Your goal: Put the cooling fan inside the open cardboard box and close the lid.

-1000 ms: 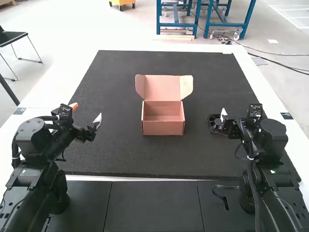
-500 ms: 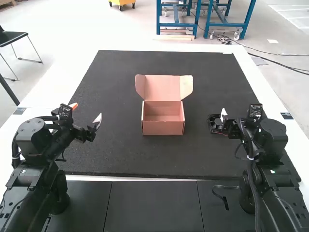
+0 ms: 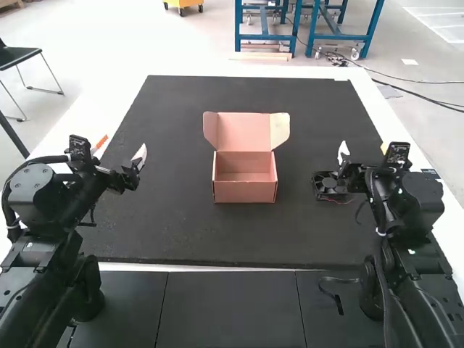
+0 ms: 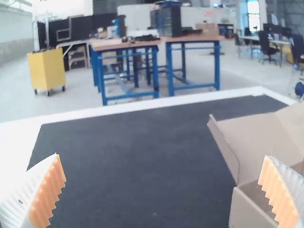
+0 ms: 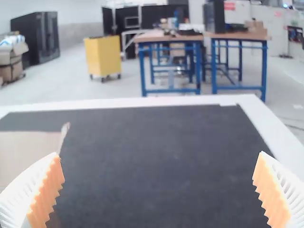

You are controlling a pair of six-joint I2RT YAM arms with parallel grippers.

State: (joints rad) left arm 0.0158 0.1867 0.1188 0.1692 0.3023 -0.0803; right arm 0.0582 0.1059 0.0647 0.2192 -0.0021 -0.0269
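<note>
Since the fan (image 3: 330,185) lies on the mat (image 3: 174,217) to the right of the box (image 3: 245,181), just beside my right pincer (image 3: 363,151), I judge the pickup to be that arm's job. Its fingers are spread wide with nothing between them. I should tip it down and set the pads (image 5: 45,190) astride the fan's square frame, not the blades. I should close only when both sit level on opposite edges, since a corner grip may let the fan swing. The lift must clear the box's wall before I lower into the hollow. The lid (image 3: 246,132) stands upright at the far side, so it will want a push from behind afterwards. My left pincer (image 3: 120,148) hangs over the mat's left part, well apart from the box, fingers likewise spread and empty; it could steady the box.

The high view gives me the fan's place against the box, and both arms at once. The left wrist view brings the box's corner and side flap up close. The right wrist view looks across the mat toward a brown flap at its edge.
</note>
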